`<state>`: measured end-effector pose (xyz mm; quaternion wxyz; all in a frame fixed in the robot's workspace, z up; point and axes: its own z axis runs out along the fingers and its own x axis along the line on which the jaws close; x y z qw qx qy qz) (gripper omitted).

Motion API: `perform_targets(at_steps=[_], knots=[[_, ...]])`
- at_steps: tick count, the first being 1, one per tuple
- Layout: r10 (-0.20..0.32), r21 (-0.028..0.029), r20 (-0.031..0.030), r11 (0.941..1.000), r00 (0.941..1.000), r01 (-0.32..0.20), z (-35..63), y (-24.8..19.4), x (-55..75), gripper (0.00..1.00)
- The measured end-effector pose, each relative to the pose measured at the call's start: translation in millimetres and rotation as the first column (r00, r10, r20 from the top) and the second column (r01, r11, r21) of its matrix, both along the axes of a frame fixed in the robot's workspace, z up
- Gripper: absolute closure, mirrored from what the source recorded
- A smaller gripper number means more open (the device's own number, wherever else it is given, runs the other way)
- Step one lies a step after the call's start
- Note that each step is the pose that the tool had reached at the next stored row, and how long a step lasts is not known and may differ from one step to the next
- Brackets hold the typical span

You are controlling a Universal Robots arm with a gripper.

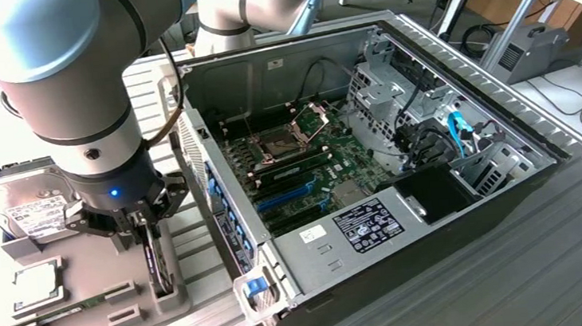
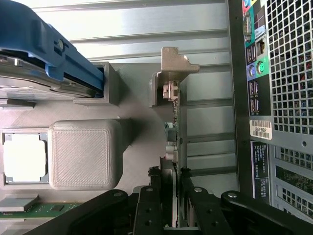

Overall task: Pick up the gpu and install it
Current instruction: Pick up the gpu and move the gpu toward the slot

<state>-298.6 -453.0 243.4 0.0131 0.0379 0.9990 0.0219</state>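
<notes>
So far, the gripper's (image 2: 172, 177) jaws clamp the gpu (image 2: 174, 122), standing on edge in its grey holder (image 1: 123, 307); lifting it and fitting it into the open computer case (image 1: 547, 156) remain.

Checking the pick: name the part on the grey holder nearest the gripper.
The gpu, the thin card that the gripper straddles; the hard drive, processor and memory stick lie aside.

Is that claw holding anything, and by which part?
Yes. The gripper pinches the gpu by its upper edge, one finger on each flat face.
</notes>
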Motion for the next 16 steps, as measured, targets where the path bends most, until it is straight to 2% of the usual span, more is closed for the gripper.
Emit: perform_targets(at_steps=[16], knots=[[0.000, -0.0007, 0.0000, 1.0000, 1.0000, 0.000, 2.8, 0.0, 0.0, 0.74]])
